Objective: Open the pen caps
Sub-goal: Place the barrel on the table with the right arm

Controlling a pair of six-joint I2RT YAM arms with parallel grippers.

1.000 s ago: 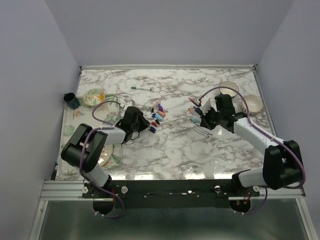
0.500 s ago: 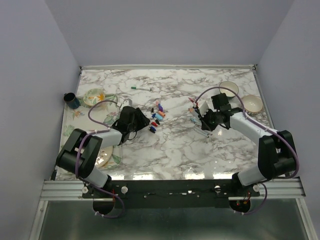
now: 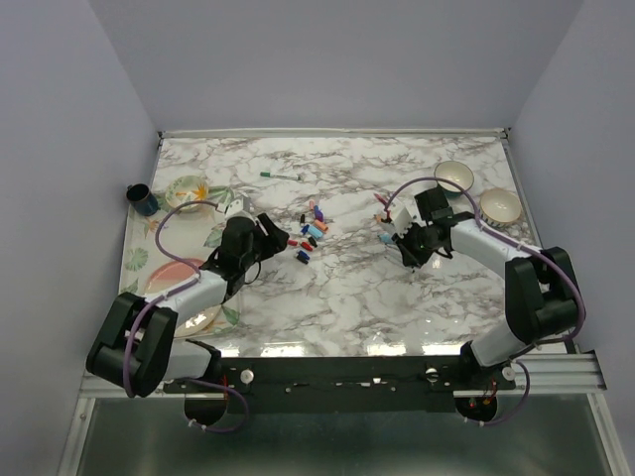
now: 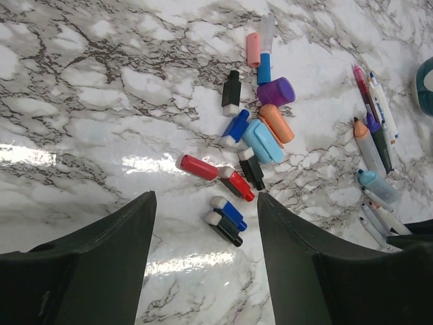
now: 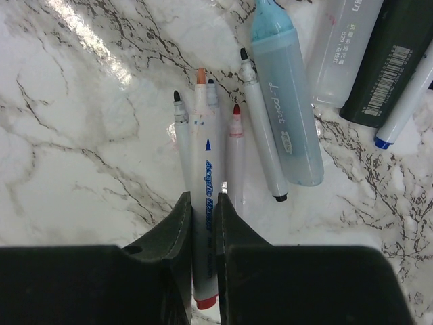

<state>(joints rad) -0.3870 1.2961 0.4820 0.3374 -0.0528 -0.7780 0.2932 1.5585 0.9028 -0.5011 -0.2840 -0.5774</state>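
The pen caps point(image 4: 262, 141) lie in a loose cluster on the marble, in red, blue, light blue, orange, purple, pink and black. A blue cap point(image 4: 233, 211) and a black cap point(image 4: 226, 229) lie side by side closest to my left gripper point(image 4: 204, 196). That gripper hangs open just short of them with nothing in it. From above, the caps point(image 3: 314, 226) are to the right of the left gripper point(image 3: 278, 238). My right gripper point(image 5: 203, 198) is just opening over a white pen point(image 5: 203, 135) with a bare orange tip, low over a row of uncapped pens point(image 5: 285, 108).
Two pale bowls point(image 3: 454, 176) point(image 3: 499, 205) stand at the back right behind the right arm. A green pen point(image 3: 281, 176) lies alone at the back. A dark cup point(image 3: 140, 197) and floral plates point(image 3: 186, 190) sit at the left edge.
My left gripper has gone from nearly shut to open and its arm has swung to the front and left. The right gripper has moved lower over the pen row.
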